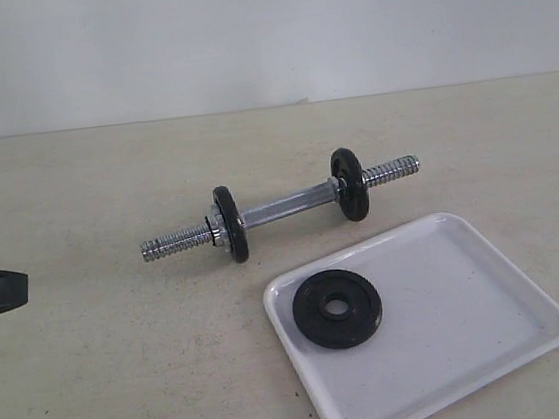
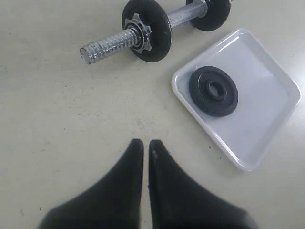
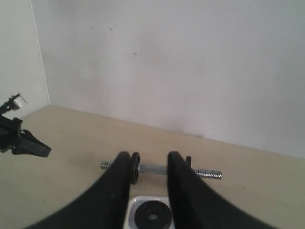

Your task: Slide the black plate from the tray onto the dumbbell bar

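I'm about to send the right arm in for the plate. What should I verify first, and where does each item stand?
1. black plate lies flat in the tray, hole up, uncovered: ok.
2. right hand open and empty: ok.
3. left hand shut, empty, clear of the tray: ok.
4. dumbbell bar has its threaded end nearest the tray bare: ok.
5. Bar steadied by a hand: not ok, it lies loose on the table.
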